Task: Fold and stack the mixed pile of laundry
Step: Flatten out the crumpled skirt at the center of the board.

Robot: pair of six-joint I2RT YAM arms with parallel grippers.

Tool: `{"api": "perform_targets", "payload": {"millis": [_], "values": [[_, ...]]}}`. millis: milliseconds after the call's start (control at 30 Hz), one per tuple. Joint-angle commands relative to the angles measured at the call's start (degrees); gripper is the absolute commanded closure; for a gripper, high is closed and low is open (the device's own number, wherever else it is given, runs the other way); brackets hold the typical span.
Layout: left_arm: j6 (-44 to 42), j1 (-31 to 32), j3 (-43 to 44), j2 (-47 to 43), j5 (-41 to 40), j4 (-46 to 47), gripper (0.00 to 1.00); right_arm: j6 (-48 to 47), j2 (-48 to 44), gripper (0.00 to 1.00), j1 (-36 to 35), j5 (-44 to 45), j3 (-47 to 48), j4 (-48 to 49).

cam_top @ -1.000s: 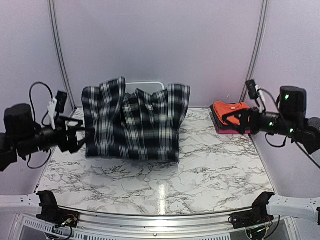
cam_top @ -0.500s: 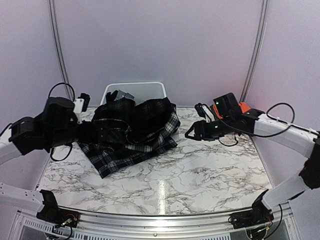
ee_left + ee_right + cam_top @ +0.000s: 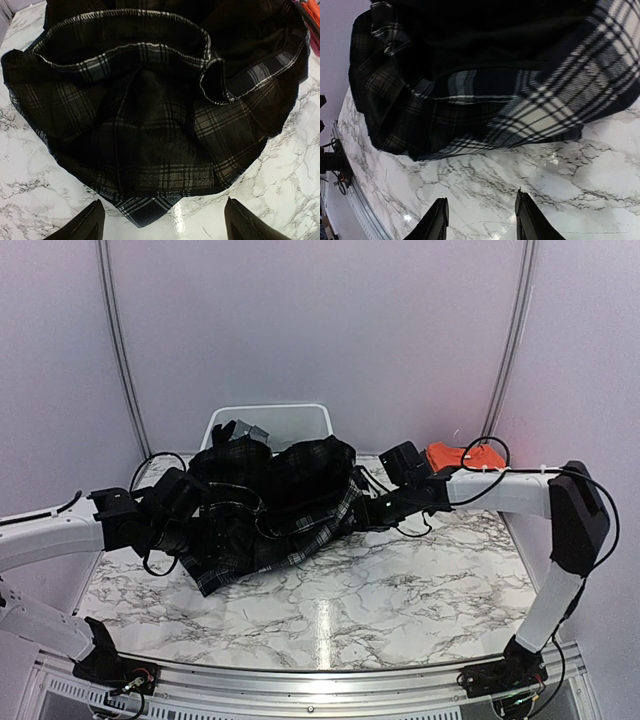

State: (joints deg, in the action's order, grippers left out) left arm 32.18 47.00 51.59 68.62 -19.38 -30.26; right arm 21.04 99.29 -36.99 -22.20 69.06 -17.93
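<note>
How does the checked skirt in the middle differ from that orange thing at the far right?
The plaid skirt is black-and-white checked; the orange garment is one plain bright colour. The skirt sprawls rumpled across the middle of the marble table and looks much larger; the orange garment sits compact at the far right, partly behind the right arm. Both are soft clothing.

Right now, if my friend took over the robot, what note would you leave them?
Left hand: open, empty, at the plaid skirt's left edge.
Right hand: open, empty, at the skirt's right edge.
Skirt: crumpled in a heap on the table, in front of the white tub. A dark grey cloth sits in the tub.
Done: the orange T-shirt looks folded at the far right.
Left: flatten, fold and stack the skirt, then the grey cloth.
</note>
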Motion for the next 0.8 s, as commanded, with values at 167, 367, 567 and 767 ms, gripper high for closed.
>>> {"api": "perform_targets", "payload": {"millis": [167,367,567,767], "values": [[-0.25,-9.36,2.09,9.61,4.9,5.37,0.19,2.57,6.94,0.57,5.33,6.29,-0.32,5.65],[-5.06,-13.74,5.25,18.95,9.54,8.11,0.22,4.15,16.11,0.5,6.02,5.62,6.95,7.84],[-7.15,-14.04,7.24,28.49,13.08,8.03,0.32,4.63,23.39,0.52,6.13,5.16,13.17,7.02],[-7.38,-13.85,3.92,32.03,18.75,7.28,0.54,4.0,24.36,0.92,6.18,3.39,11.78,6.23]]}}
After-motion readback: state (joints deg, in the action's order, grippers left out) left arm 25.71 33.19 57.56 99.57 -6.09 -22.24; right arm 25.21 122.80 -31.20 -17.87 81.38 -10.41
